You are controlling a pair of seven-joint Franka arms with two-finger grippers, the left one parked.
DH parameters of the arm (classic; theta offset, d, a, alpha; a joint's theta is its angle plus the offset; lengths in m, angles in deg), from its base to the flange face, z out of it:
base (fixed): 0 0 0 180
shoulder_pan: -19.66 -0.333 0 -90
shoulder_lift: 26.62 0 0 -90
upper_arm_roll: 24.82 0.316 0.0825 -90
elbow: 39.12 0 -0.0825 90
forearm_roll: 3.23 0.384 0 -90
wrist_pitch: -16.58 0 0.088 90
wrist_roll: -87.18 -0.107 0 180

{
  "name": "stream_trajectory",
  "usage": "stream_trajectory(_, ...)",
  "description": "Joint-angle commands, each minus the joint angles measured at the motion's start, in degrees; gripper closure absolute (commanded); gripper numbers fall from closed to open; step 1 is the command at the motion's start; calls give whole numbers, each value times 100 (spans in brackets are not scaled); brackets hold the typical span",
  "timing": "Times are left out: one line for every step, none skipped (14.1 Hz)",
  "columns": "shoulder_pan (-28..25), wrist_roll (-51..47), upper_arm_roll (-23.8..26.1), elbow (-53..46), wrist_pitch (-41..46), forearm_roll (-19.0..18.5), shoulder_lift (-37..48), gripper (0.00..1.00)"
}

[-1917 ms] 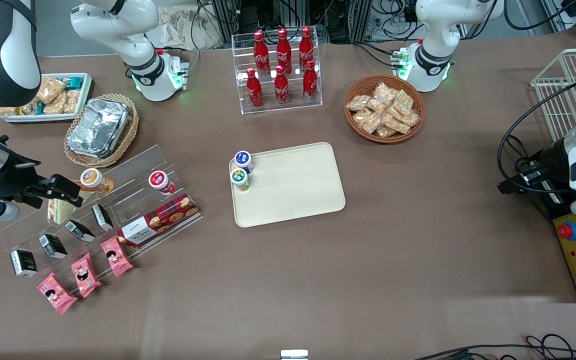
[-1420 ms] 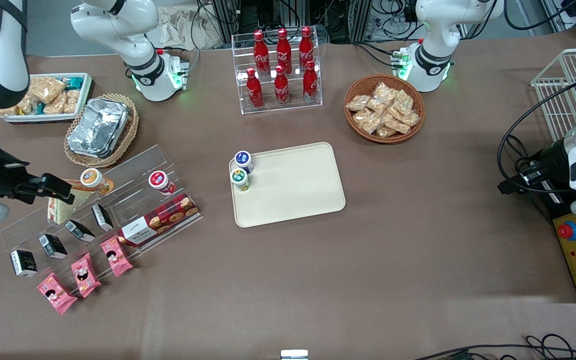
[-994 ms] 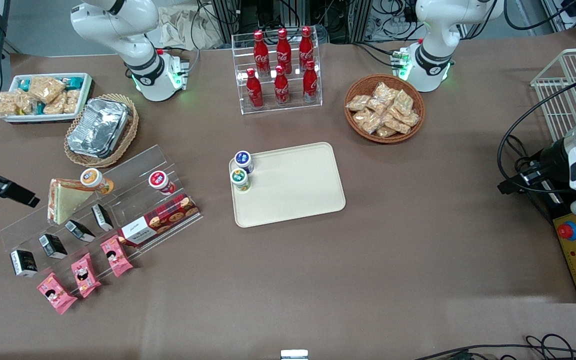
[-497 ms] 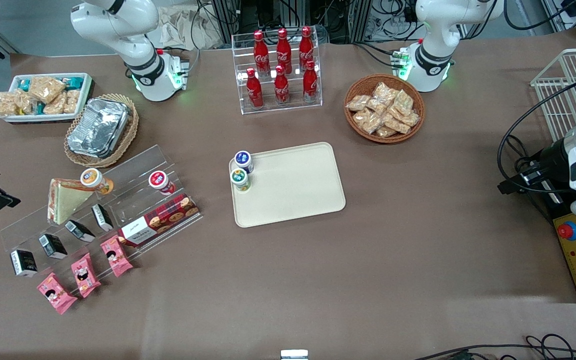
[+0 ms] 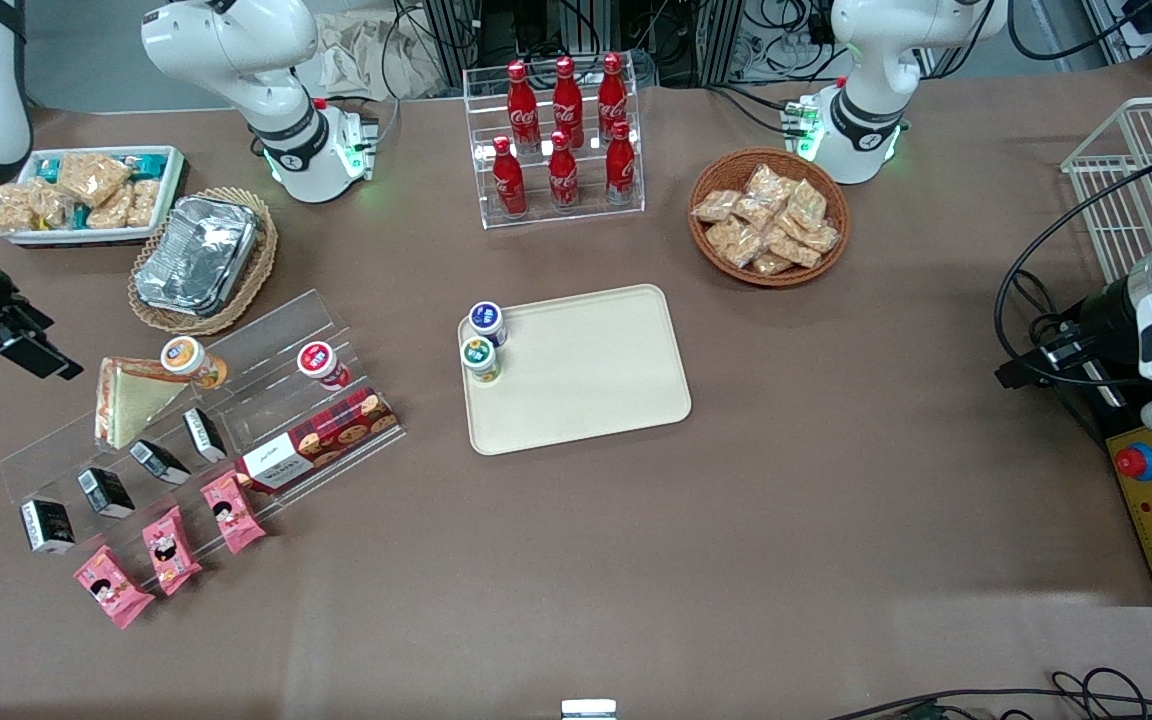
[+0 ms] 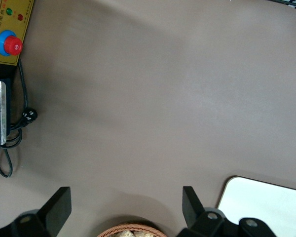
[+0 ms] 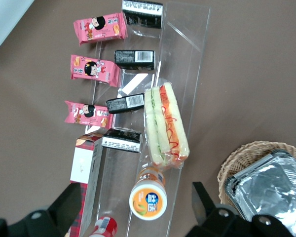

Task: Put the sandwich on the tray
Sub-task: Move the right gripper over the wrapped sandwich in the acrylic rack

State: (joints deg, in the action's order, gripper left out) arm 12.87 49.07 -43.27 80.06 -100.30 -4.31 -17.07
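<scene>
Lying on the clear acrylic stand (image 5: 206, 400), the sandwich (image 7: 166, 124) sits untouched, well apart from the tray (image 5: 576, 368). With jaws spread, the gripper (image 7: 133, 207) hovers above it. Risk: descending fingers could clip the orange-lidded cup (image 7: 148, 198) just beside it. 6 bottles (image 5: 564, 132) read Coca-Cola.

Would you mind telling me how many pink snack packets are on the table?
3, in a row by the clear stand's low edge: first, second, third. The open gripper hangs near the sandwich, farther from the front camera.
</scene>
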Motion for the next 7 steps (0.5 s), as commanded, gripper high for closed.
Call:
stream_trajectory(11, -48, 25, 833, -782, -146, 302, 1)
stream_trajectory(20, 40, 25, 931, -923, -155, 285, 1)
stream_trajectory(20, 215, 25, 1001, -977, -172, 267, 1)
stream_trajectory(29, 365, 25, 1054, -1003, -164, 258, 1)
stream_trajectory(90, 470, 17, 1081, -1021, -172, 249, 1)
stream_trajectory(142, 602, 17, 1090, -1021, -172, 241, 1)
stream_trajectory(152, 734, 17, 1116, -1021, -181, 241, 1)
